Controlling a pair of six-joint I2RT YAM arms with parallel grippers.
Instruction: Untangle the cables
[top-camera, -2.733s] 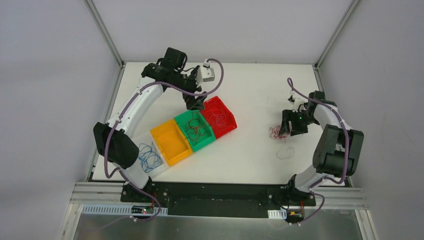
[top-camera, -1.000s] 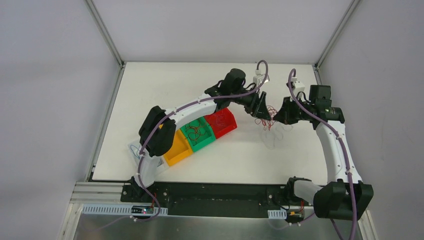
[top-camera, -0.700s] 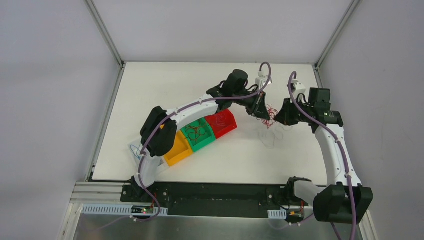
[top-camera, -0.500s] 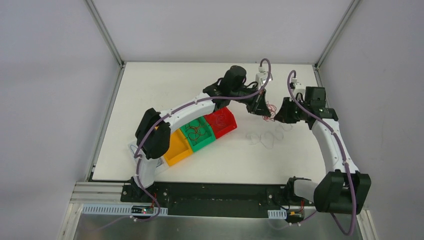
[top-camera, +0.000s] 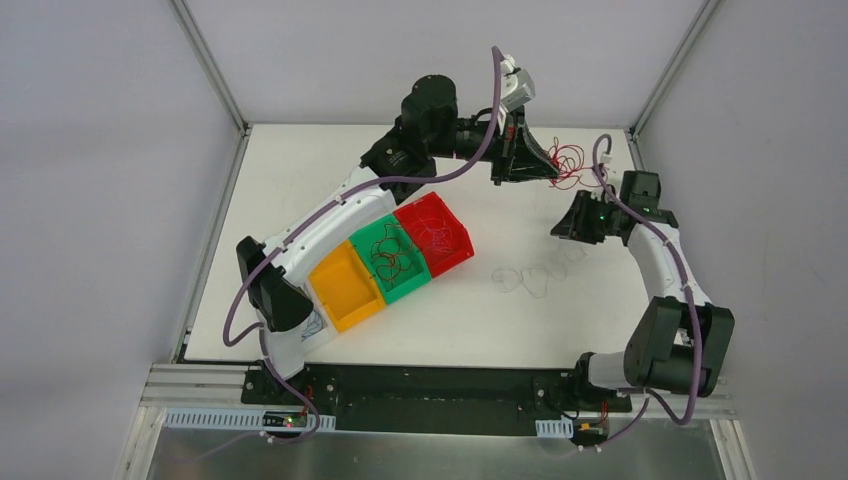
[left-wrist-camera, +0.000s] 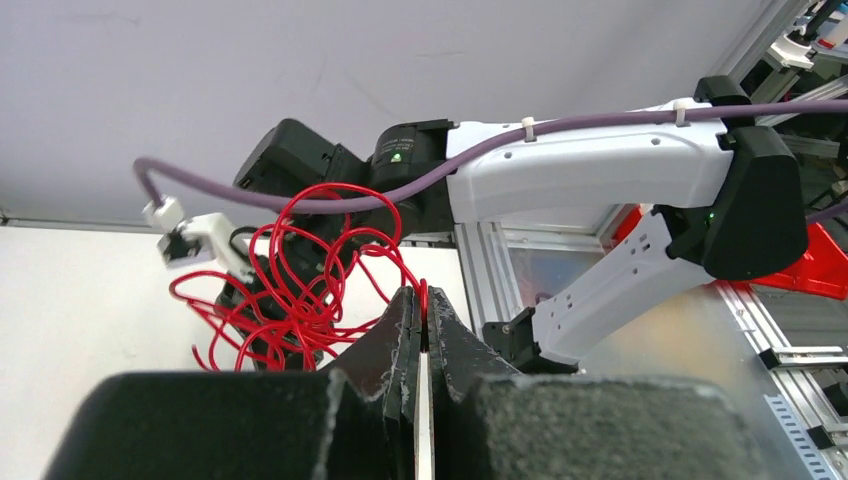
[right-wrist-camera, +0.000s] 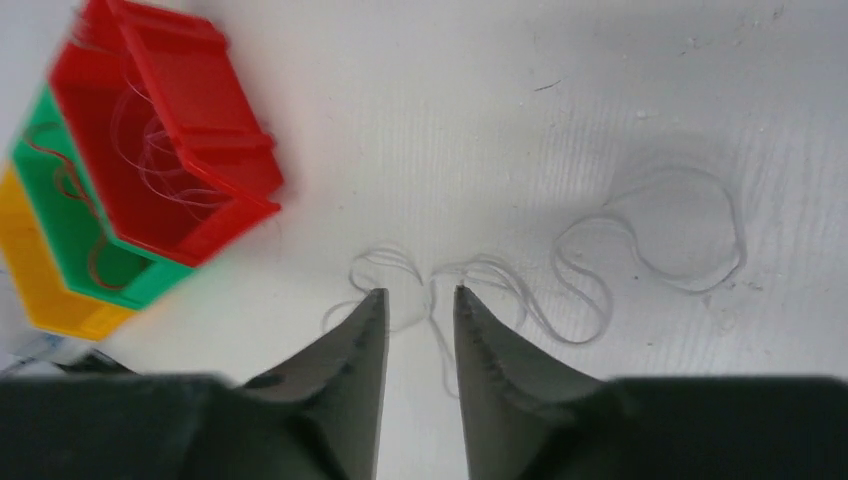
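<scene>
My left gripper (top-camera: 549, 172) hangs high over the table's back right, shut on a bright red cable (top-camera: 572, 163). In the left wrist view the jaws (left-wrist-camera: 421, 300) pinch one strand, and the rest of the red cable (left-wrist-camera: 290, 285) dangles in curly loops beyond them. My right gripper (top-camera: 568, 226) is just below it and stands open with nothing between its fingers (right-wrist-camera: 420, 296). A white cable (top-camera: 534, 278) lies in loose loops on the table, straight under the right fingertips (right-wrist-camera: 500, 268). A dark red-brown cable (top-camera: 391, 258) lies in the green bin.
A row of bins runs diagonally at centre left: red bin (top-camera: 452, 250), green bin (top-camera: 412, 284), yellow bin (top-camera: 352, 305). The red bin (right-wrist-camera: 215, 165) holds thin cable. The left arm stretches over the bins. A clear tray (top-camera: 316, 328) peeks out by the left arm's base.
My left gripper shut on the red cable and lifted it up and toward the back. My right gripper opened and let go. The white cable dropped onto the table.
</scene>
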